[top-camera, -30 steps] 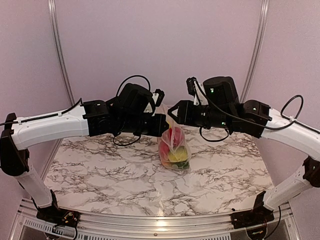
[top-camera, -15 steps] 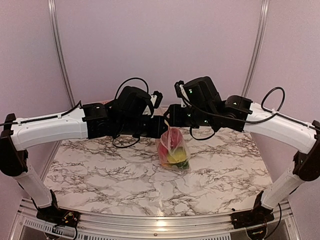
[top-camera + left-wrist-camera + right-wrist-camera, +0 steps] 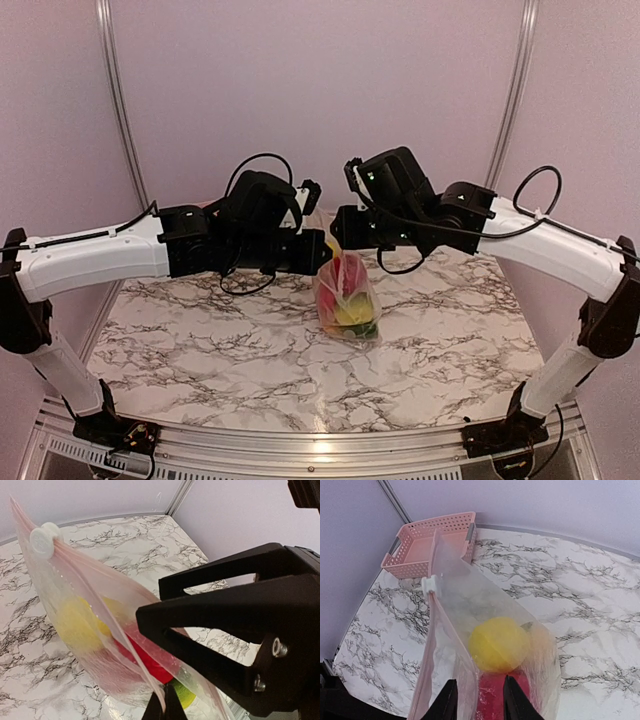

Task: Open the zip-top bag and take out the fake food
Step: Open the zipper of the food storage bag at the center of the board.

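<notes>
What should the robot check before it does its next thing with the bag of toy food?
1. The left claw grips the zip-top bag: ok, the bag is held upright.
2. The right claw is around the bag's top edge: ok, one finger on each side, open.
3. The white slider is in its grasp: not ok, it sits farther along the strip.
4. The zip is opened: ok, the strip's two sides are apart.
5. The fake food is inside: ok.

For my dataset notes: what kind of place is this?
Probably a robot test booth, not a home: plain lilac walls, a marble-pattern table, and two robot arms mounted at its near edge.
</notes>
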{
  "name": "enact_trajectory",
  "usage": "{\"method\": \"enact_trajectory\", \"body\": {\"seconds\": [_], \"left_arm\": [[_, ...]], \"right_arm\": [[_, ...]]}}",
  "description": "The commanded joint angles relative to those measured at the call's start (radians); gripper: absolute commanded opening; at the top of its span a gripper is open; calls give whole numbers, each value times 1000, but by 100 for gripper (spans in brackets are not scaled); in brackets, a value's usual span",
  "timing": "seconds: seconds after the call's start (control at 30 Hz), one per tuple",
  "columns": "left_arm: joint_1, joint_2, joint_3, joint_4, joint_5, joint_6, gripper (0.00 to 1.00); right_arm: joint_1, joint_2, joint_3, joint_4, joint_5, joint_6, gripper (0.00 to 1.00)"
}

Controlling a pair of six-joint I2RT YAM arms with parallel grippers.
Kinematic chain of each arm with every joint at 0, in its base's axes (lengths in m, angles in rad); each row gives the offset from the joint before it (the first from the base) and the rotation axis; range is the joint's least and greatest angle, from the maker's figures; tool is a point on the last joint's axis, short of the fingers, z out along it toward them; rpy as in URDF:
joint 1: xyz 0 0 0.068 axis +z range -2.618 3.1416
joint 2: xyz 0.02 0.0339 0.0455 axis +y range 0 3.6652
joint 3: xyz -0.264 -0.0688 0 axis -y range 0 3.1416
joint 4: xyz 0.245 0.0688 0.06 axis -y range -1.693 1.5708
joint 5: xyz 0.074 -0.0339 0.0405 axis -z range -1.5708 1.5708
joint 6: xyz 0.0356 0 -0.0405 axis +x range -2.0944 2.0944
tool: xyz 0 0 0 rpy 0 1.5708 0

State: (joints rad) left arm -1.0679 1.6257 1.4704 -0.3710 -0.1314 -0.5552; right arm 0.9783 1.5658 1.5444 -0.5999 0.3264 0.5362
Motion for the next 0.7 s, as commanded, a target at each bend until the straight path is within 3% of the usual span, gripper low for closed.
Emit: {"method": "enact_trajectory", "body": {"seconds": [0.0, 0.33, 0.67], "left_arm": [[6, -42, -5, 35, -4, 11, 0], [17, -59, -29, 46, -1, 0, 0], [25, 43, 52, 149, 123, -44, 0]], "right_arm": [[-6, 52, 68, -29, -14, -34, 31], [-6, 42, 141, -147, 143, -15, 0], [-16, -27, 262, -317, 370, -39, 0]]}}
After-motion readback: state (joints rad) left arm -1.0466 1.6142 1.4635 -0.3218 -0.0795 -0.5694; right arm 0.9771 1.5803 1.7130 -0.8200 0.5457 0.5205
